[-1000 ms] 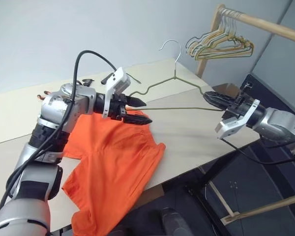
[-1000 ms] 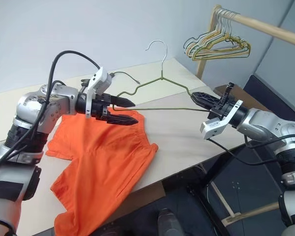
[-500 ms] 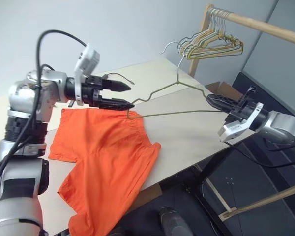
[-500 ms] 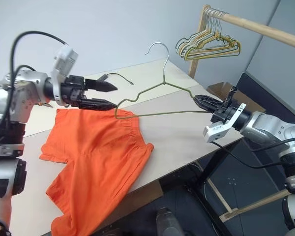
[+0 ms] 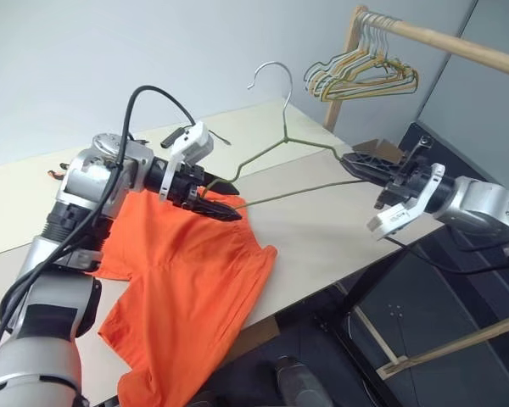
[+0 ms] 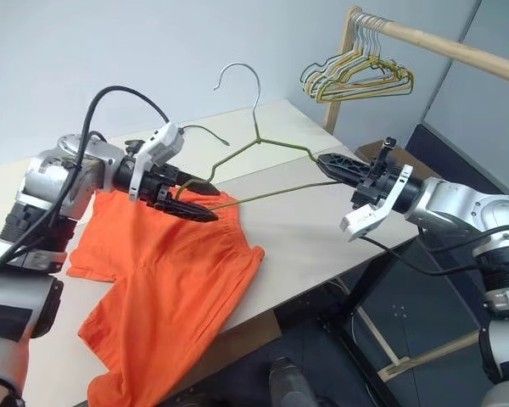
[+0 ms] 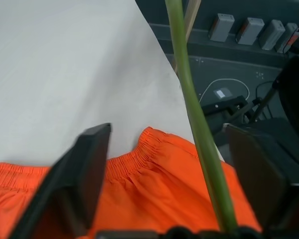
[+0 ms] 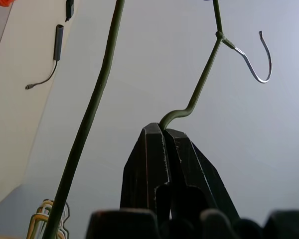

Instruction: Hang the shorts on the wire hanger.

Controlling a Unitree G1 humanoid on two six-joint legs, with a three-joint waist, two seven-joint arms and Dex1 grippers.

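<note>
Hanger-wise, wire hanger (image 5: 293,161) spans both grippers: right gripper (image 5: 353,161) clamped on one corner, left gripper (image 6: 205,203) fingers apart around the other, shorts (image 5: 187,288) flat just below.

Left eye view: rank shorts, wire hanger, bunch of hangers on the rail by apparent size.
1. shorts, largest patch.
2. wire hanger, spans about as wide, but thin outline.
3. bunch of hangers, smallest; it hangs farther back, so true size is unsure.
</note>
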